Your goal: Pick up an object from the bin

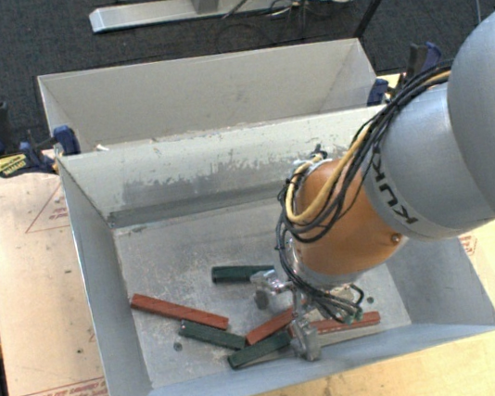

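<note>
Grey metal bin (103, 292) | camera view: tool (306, 340) low by the front wall, among flat bars, touching or just beside a short red bar (269, 328) and a dark green bar (258, 354) | apart or together: cannot tell | best straddle one bar across its width, clear of neighbours.

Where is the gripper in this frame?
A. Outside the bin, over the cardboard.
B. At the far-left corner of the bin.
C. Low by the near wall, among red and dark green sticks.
C: the gripper is down by the near wall of the bin, right beside a dark green stick and a red stick.
</note>
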You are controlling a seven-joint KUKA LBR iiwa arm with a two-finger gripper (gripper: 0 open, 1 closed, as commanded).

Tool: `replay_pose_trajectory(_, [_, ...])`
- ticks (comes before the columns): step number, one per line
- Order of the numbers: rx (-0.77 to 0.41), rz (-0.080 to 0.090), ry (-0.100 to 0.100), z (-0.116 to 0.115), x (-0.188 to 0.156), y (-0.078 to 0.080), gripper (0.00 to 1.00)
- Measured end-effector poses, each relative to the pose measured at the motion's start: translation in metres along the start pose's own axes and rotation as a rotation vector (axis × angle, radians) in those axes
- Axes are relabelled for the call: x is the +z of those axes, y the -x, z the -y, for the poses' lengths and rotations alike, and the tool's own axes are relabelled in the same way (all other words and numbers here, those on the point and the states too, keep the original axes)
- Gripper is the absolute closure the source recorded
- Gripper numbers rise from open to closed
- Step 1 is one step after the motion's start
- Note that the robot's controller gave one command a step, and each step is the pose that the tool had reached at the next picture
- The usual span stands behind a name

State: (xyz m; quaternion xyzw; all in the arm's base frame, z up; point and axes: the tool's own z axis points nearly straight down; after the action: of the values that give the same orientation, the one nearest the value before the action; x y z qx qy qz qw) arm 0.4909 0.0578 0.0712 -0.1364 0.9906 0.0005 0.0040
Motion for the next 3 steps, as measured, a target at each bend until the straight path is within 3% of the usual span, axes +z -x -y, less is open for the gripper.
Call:
replay_pose_trajectory(1, [0.0, -0.003, 0.0, 0.0, -0.001, 0.002, 0.0])
replay_pose_trajectory(2, [0.0, -0.006, 0.001, 0.0, 0.0, 0.001, 1.0])
replay_pose_trajectory(3, [0.001, -0.001, 0.0, -0.001, -0.062, 0.003, 1.0])
